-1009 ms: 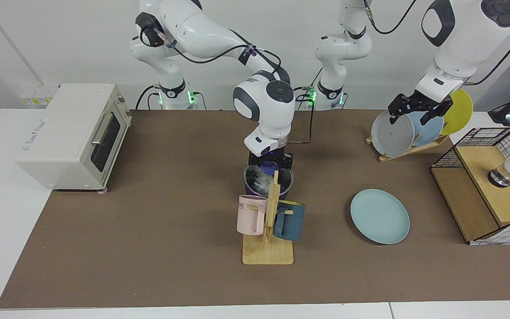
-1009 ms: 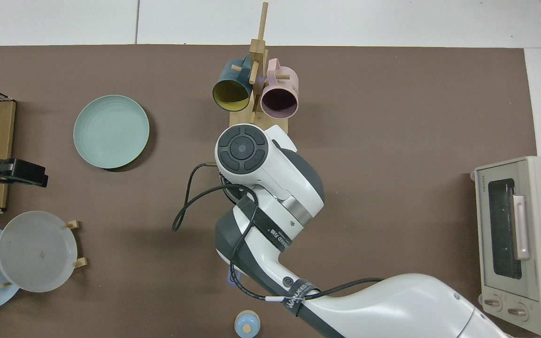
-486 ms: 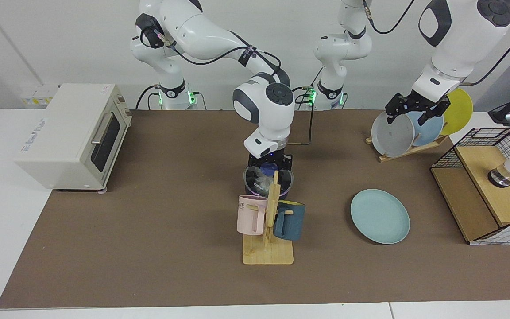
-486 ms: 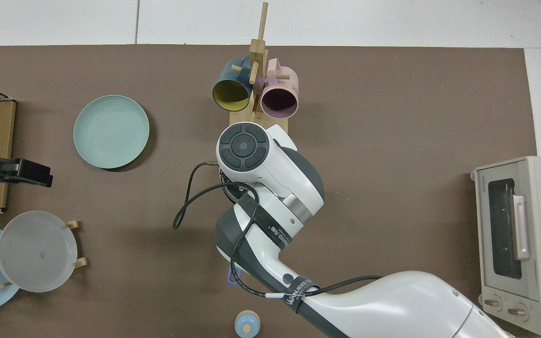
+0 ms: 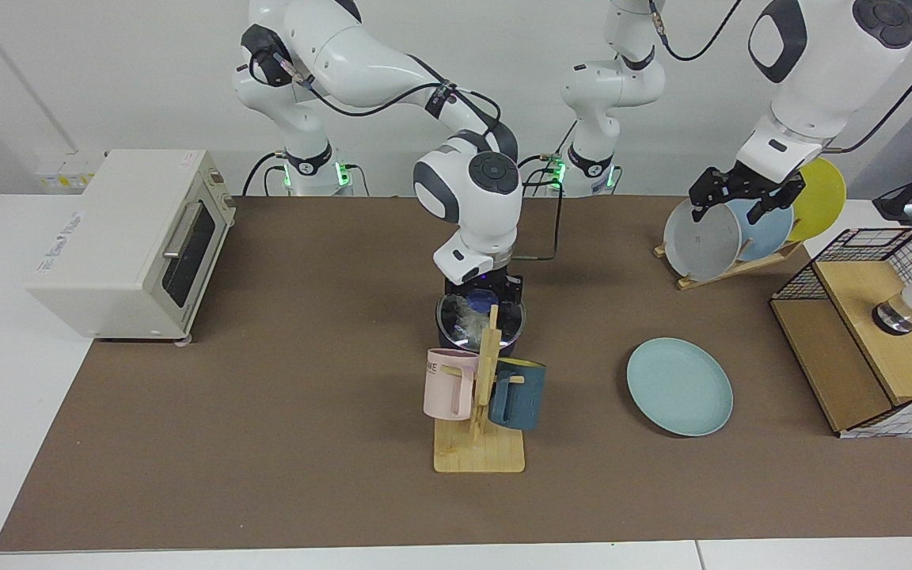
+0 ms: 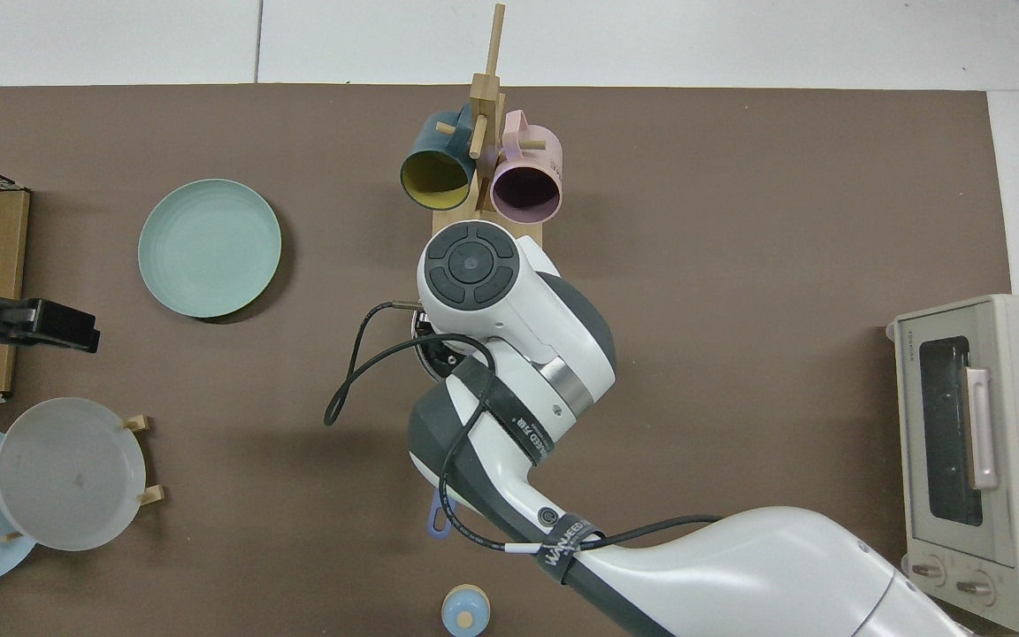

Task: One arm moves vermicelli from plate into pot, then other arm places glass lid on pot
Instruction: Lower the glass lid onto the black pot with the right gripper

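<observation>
Facing view: the right tool [image 5: 481,290] sits on the lid [image 5: 478,318] over the pot [image 5: 456,339], behind the mug stand [image 5: 481,412]; whether it grips the knob cannot be told. Noodles [image 5: 468,323] show inside. The left tool [image 5: 743,198], spread apart, waits by the plate rack [image 5: 729,269]; the green plate [image 5: 679,386] lies bare.

Centre: pot [image 5: 478,323] on the surface [image 5: 266,443], glass lid [image 5: 464,315] on it, vermicelli [image 5: 468,321] inside.
Above pot: right hand [image 5: 482,294], at the lid's knob.
Before pot: mug stand [image 5: 480,443], touching-close in the facing view.
Viewer's right: plate [image 5: 679,386] flat on the surface; behind it, dish rack [image 5: 729,265] with upright plates.
Over rack: left hand [image 5: 741,198], waiting.
Viewer's left: toaster oven [image 5: 127,241].
</observation>
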You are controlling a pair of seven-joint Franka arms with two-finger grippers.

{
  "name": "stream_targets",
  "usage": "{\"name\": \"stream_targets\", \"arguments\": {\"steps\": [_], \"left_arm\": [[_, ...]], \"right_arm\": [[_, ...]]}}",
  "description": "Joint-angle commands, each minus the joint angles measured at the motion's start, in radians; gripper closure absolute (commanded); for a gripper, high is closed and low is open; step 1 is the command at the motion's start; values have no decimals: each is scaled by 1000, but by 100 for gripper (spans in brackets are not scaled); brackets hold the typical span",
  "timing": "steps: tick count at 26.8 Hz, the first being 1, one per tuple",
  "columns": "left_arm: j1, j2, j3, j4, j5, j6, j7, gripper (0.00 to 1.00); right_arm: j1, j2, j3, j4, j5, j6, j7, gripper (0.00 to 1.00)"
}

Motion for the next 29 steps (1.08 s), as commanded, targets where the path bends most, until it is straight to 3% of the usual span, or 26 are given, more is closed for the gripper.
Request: {"name": "stream_targets", "arguments": {"steps": [1, 8, 9, 10, 11, 29], "left_arm": [[-12, -24, 7, -27, -1, 8, 0, 0], [-4, -24, 7, -27, -1, 8, 0, 0], [-4, -24, 7, -27, -1, 8, 0, 0], [-6, -24, 9, -27, -1, 8, 0, 0], [-6, -24, 7, -25, -1, 8, 0, 0], [-10, -24, 7, -25, -1, 8, 0, 0]], "right_arm": [[-17, 16, 19, 29, 12, -30, 22, 100], [-14, 21, 18, 27, 7, -30, 24, 100], [-15, 21, 19, 27, 7, -30, 24, 84], [-15, 21, 18, 29, 7, -27, 24, 45], [-15, 21, 19, 27, 6, -24, 16, 0], [-11, 24, 16, 35, -2, -25, -8, 0]]}}
